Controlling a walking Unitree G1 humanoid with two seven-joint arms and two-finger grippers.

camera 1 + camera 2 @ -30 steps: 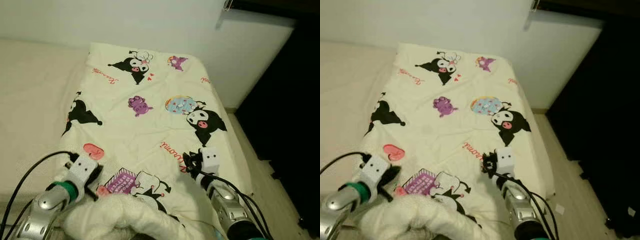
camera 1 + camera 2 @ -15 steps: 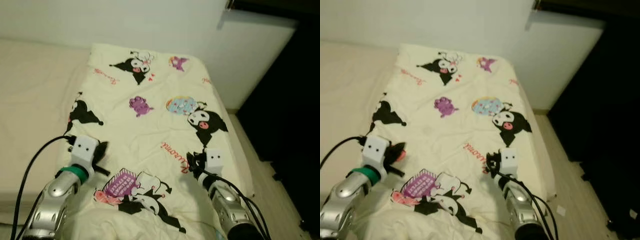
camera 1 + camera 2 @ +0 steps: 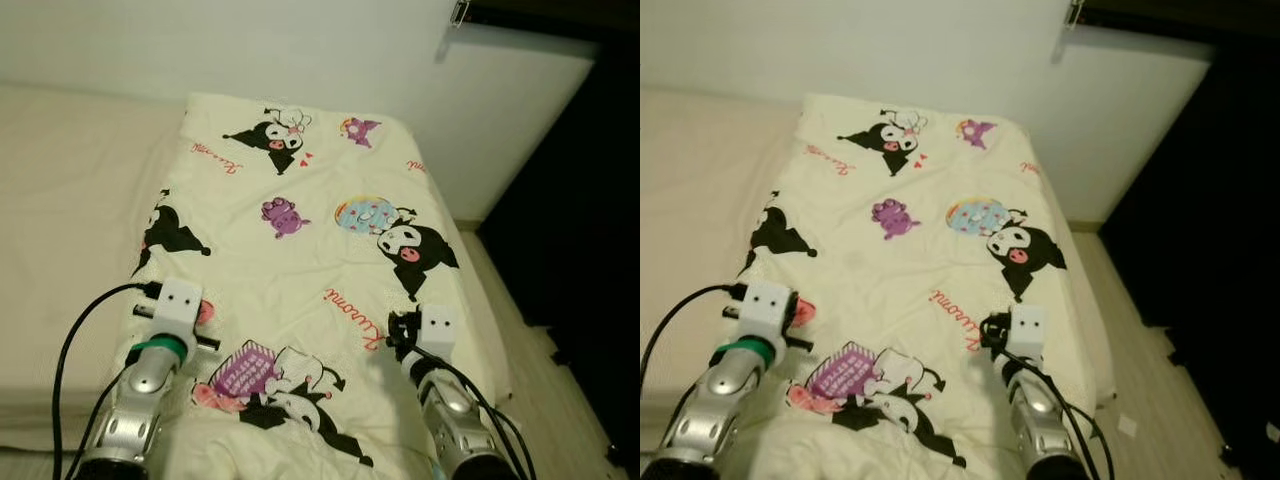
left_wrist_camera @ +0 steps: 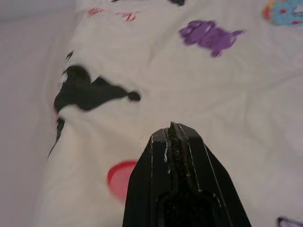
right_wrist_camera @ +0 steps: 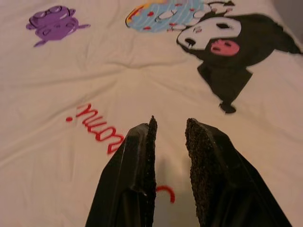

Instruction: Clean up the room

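Hovering low over the near end of the blanket (image 3: 300, 260), the left gripper (image 4: 173, 135) has its fingers pressed together on nothing, while the right gripper (image 5: 169, 130) sits slightly parted, empty too. The cartoon-print blanket lies spread over the bed (image 3: 70, 200), mostly flat, so I'd say the bed-making bit is nearly done. Only the near edge looks a little rumpled. Its long axis runs from the robot toward the far wall (image 3: 300, 50)

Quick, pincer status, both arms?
Left pincer: closed, empty, over the blanket.
Right pincer: open, empty, above the blanket.
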